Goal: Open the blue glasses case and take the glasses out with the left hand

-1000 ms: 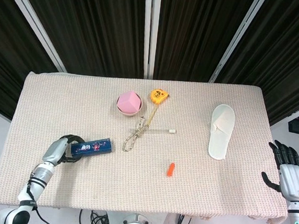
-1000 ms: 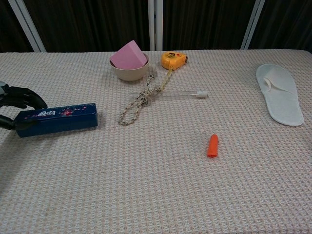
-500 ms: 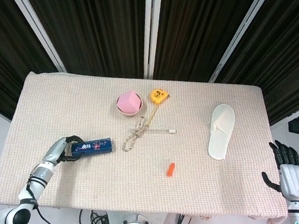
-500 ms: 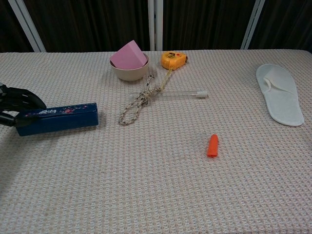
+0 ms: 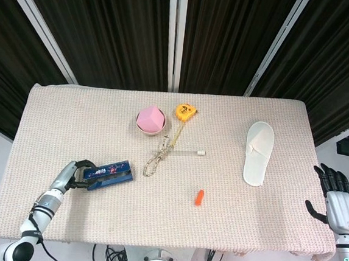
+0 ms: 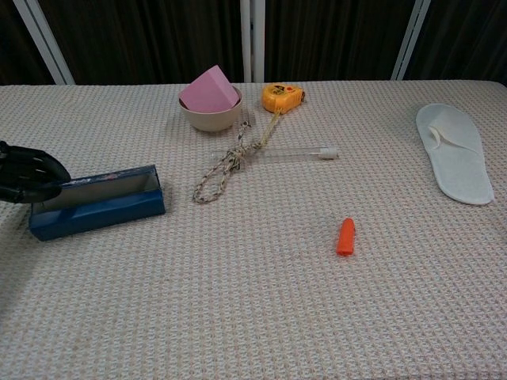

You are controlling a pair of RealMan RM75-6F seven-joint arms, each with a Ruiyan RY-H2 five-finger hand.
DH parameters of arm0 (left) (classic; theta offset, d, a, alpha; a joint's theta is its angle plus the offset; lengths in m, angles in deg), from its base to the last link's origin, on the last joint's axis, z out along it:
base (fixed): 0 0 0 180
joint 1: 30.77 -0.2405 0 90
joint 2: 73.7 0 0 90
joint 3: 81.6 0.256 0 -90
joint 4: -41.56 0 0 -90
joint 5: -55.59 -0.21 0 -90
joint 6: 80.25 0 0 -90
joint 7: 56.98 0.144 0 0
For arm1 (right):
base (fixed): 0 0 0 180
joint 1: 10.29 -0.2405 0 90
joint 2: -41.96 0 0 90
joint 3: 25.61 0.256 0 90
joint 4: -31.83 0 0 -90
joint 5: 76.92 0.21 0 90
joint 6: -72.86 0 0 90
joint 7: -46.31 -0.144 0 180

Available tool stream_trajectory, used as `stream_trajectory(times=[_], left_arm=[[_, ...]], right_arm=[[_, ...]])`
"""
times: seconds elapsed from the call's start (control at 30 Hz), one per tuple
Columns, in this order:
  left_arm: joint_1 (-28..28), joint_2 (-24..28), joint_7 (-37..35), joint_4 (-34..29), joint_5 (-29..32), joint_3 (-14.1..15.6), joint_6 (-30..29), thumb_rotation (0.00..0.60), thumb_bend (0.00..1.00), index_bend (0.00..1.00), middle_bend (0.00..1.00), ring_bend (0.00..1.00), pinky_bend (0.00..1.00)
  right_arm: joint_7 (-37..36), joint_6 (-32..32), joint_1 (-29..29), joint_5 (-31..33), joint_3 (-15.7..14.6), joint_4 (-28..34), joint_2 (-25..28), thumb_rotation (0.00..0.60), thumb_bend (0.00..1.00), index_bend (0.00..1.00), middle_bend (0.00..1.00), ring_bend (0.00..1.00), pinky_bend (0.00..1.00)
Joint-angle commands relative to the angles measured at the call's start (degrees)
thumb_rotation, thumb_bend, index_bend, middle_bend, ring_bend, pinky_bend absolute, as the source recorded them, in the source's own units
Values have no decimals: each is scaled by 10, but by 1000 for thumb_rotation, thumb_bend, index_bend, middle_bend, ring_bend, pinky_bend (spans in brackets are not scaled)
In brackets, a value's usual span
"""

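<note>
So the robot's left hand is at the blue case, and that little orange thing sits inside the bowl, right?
Not quite. The left hand is at the blue case, but the bowl holds a pink block. The orange thing lies on the table, as the chest view shows.

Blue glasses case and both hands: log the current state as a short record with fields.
case: blue glasses case on the table's near-left, lid partly open so its pale inside shows in the chest view
case contents: glasses not visible
left hand: left hand grips the case's left end
right hand: right hand off the table's right edge, fingers spread, holding nothing
nearest item: knotted rope, apart from the case
</note>
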Motion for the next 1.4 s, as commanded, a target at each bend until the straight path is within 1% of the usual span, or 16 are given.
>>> stream_trajectory(times=[0.03,0.1,0.17,0.27,0.37,0.5,0.63,0.8,0.87,1.0,1.13,1.23,1.3,1.4], left_arm=[[2,0,4,0,14,-3,1,600,410,506,547,212,140],[4,-2,14,-1,37,-6,-1,600,409,502,539,212,145],[7,-6,28,-2,60,-10,-6,600,406,479,484,192,151],[10,-11,46,-4,81,-15,-18,600,402,403,302,85,169],[14,-15,63,-4,98,-18,-25,600,403,335,159,41,194],[17,-23,76,0,106,-22,-36,600,404,278,56,20,214],[17,-36,89,10,95,-24,-59,600,404,241,25,2,225],[19,-57,115,34,77,-20,-84,600,398,228,23,0,233],[21,-68,129,48,67,-18,-96,600,394,221,20,0,224],[24,-90,143,76,37,-18,-121,600,392,195,7,0,171],[20,-107,131,102,-28,-23,-171,600,391,168,0,0,128],[15,-114,121,129,-96,-19,-224,600,387,160,0,0,95],[12,-116,122,147,-138,-13,-255,600,382,157,0,0,81],[10,-108,110,154,-185,4,-271,600,371,154,0,0,72]], right_arm=[[0,0,0,0,0,0,0,600,244,0,0,0,0],[1,0,0,0,0,1,0,600,244,0,0,0,0],[2,2,-1,0,0,1,0,600,244,0,0,0,0],[2,3,-1,1,-1,1,0,600,244,0,0,0,0],[3,4,-2,0,-1,1,0,600,244,0,0,0,0],[2,4,-2,-1,-1,2,1,600,245,0,0,0,0],[1,7,-3,0,-2,1,1,600,250,0,0,0,0],[-1,6,-3,-1,-2,2,2,600,260,0,0,0,0],[-1,6,-3,-1,-2,2,2,600,266,0,0,0,0],[-3,6,-3,0,-1,1,2,600,271,0,0,0,0],[-7,4,-2,1,-1,-2,1,600,268,0,0,0,0],[-9,5,-2,1,0,-4,0,600,271,0,0,0,0],[-9,6,-3,1,-1,-6,0,600,269,0,0,0,0],[-8,7,-3,1,-1,-7,-2,600,272,0,0,0,0]])
